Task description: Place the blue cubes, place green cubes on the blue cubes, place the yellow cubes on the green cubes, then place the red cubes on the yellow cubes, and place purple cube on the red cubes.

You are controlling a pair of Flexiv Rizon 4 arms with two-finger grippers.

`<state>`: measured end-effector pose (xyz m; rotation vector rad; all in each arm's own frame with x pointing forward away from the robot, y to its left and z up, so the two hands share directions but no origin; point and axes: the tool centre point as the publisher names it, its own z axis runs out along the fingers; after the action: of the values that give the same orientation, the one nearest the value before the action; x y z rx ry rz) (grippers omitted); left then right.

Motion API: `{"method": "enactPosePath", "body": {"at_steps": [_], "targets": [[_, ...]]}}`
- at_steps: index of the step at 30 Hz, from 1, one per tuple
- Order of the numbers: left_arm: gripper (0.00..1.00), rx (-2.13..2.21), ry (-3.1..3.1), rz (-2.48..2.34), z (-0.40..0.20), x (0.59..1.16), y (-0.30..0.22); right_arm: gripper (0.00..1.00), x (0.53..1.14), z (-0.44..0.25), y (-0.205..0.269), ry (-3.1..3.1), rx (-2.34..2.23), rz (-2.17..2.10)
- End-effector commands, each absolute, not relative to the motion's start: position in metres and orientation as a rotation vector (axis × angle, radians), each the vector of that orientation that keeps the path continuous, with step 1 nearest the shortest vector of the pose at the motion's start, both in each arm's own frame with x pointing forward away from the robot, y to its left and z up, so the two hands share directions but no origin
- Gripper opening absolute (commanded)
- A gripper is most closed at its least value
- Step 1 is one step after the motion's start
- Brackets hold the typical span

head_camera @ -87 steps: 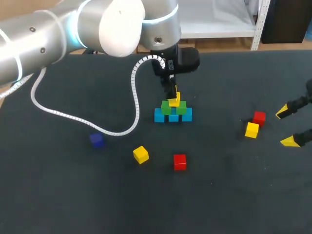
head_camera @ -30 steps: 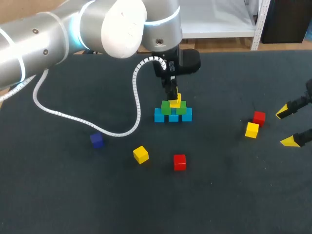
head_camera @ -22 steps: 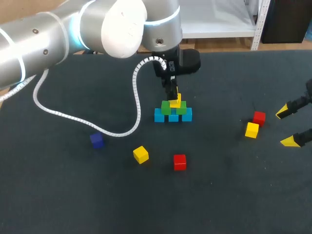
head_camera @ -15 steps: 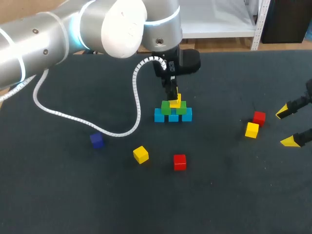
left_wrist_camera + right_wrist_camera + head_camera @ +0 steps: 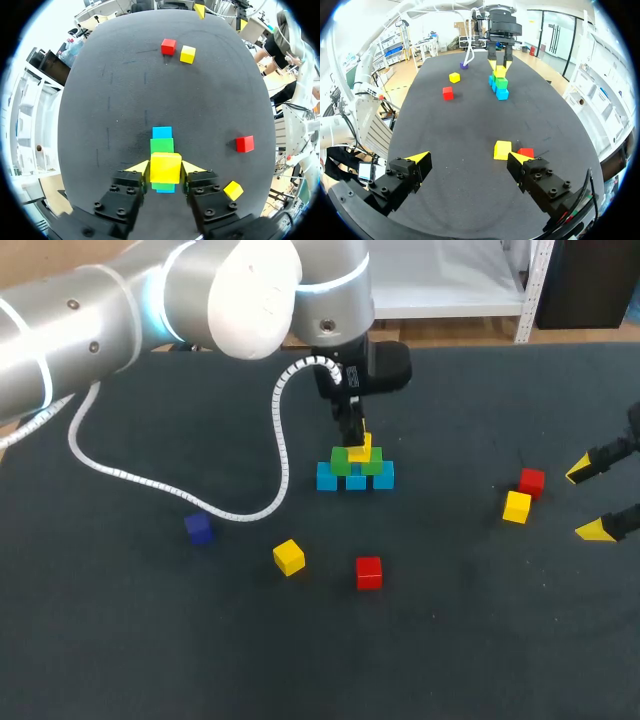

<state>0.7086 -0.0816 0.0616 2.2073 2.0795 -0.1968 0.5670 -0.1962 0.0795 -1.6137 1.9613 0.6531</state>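
A row of blue cubes (image 5: pixel 355 477) lies mid-table with green cubes (image 5: pixel 355 462) on top. A yellow cube (image 5: pixel 360 448) rests on the green ones, and my left gripper (image 5: pixel 358 445) comes down from above and is shut on it. In the left wrist view both yellow tips press the sides of the yellow cube (image 5: pixel 165 168), and a green cube (image 5: pixel 162 145) and a blue cube (image 5: pixel 162 132) show ahead of it. My right gripper (image 5: pixel 590 500) stands open at the table's right edge. In its wrist view the right gripper (image 5: pixel 470 159) has nothing between its fingers.
Loose cubes lie on the dark table: a yellow one (image 5: pixel 289 557) and a red one (image 5: pixel 369 572) in front of the stack, and a purple one (image 5: pixel 199 528) to the left. A yellow cube (image 5: pixel 517 507) and a red cube (image 5: pixel 532 481) sit near my right gripper. The left arm's white cable (image 5: pixel 150 480) trails over the table.
Since the earliest frame my left arm has shifted very slightly with the yellow cube. Over the last second nothing visibly moves.
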Motion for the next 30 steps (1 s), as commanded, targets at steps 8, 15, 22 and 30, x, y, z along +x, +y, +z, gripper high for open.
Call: {"method": "enactPosePath", "body": {"at_steps": [8,15,22,30], "targets": [[0.78,2.216,2.085,-0.198,0.062,0.713,-0.082,1.0,0.567,0.079,-0.196,1.959,-1.613,0.655],[0.87,2.22,2.083,-0.197,0.06,0.714,-0.083,1.0,0.567,0.079,-0.196,1.959,-1.613,0.655],[0.87,2.217,2.084,-0.174,0.059,0.724,-0.086,1.0,0.567,0.079,-0.196,1.959,-1.613,0.655],[0.85,2.206,2.087,-0.157,0.058,0.733,-0.087,1.0,0.567,0.079,-0.196,1.959,-1.613,0.655]]}}
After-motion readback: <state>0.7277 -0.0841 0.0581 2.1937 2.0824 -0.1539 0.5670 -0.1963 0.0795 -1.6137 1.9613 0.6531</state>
